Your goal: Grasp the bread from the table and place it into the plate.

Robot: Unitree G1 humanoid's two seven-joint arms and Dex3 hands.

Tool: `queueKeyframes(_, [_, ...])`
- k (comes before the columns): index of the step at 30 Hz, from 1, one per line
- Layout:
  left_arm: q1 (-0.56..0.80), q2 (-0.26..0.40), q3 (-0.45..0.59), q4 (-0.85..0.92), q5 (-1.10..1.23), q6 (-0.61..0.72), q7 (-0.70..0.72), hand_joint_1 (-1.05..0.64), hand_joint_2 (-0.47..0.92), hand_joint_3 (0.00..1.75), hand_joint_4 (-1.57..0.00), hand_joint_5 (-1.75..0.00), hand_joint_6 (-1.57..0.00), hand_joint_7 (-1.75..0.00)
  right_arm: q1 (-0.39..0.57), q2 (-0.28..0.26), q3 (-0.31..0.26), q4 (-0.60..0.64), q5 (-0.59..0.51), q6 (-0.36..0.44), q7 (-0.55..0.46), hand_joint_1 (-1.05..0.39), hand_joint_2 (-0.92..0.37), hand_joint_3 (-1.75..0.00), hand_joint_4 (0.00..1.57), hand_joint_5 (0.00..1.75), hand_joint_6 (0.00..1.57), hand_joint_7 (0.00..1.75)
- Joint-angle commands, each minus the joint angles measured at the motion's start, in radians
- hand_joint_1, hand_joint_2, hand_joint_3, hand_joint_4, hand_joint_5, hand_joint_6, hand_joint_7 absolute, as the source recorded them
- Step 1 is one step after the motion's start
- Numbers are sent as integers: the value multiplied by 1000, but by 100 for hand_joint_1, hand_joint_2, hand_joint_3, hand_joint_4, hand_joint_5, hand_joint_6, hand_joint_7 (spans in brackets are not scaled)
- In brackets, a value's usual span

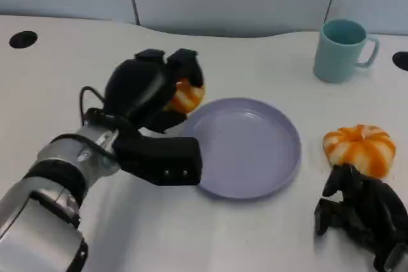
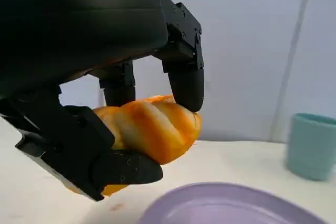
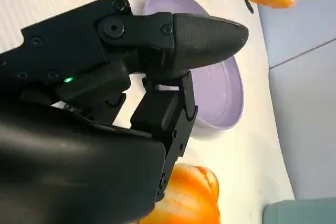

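My left hand point(image 1: 143, 93) grips an orange-and-white striped bread roll point(image 1: 187, 96), held above the table just beyond the far-left rim of the lavender plate point(image 1: 255, 151). In the left wrist view the roll point(image 2: 152, 127) is pinched between the fingers point(image 2: 185, 80) above and the thumb below, with the plate point(image 2: 236, 208) lying lower. A second roll point(image 1: 358, 148) lies on the table right of the plate. My right hand point(image 1: 360, 216) rests just in front of it and holds nothing. In the right wrist view that second roll point(image 3: 189, 200) sits by the hand's fingers point(image 3: 205, 35).
A teal mug point(image 1: 341, 49) stands at the back right, beyond the plate; it also appears as the mug point(image 2: 312, 145) in the left wrist view. Two dark round holes mark the tabletop, one hole point(image 1: 23, 39) far left and one hole point(image 1: 401, 60) far right. A pale wall closes the back.
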Motion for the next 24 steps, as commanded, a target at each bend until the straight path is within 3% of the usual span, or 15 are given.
queueKeyframes(1, [-56, -17, -57, -18, 56, -54, 39, -19, 53, 116, -87, -175, -66, -175, 32, -6, 4, 10, -14, 25, -19, -44, -92, -50, 117, 147, 108, 139])
queueKeyframes(3, [-62, -31, -75, -18, 70, -55, 38, -25, 59, 112, -88, -175, -66, -175, 36, -4, 7, 8, -16, 18, -18, -44, -92, -50, 117, 147, 109, 138])
queueKeyframes(7, [-64, -45, -90, -13, 79, -58, 44, -26, 56, 109, -89, -175, -67, -175, 38, -2, 9, 5, -13, 16, -17, -44, -92, -50, 117, 146, 109, 136])
queueKeyframes(12, [-68, -77, -110, 0, 75, -83, -27, -29, 46, 122, -99, -175, -80, -175, 49, -2, 15, -16, -21, 24, -28, -44, -92, -50, 118, 145, 110, 135])
queueKeyframes(17, [-66, -96, -86, 14, 33, -66, -176, -25, 43, 139, -105, -175, -86, -175, 60, -1, 14, -26, -8, 18, -5, -44, -92, -51, 117, 145, 109, 135])
queueKeyframes(24, [-66, -103, -70, 18, 8, -21, -354, -29, 44, 139, -99, -175, -78, -175, 62, 3, 11, -27, -5, 22, -2, -45, -92, -51, 116, 146, 107, 138])
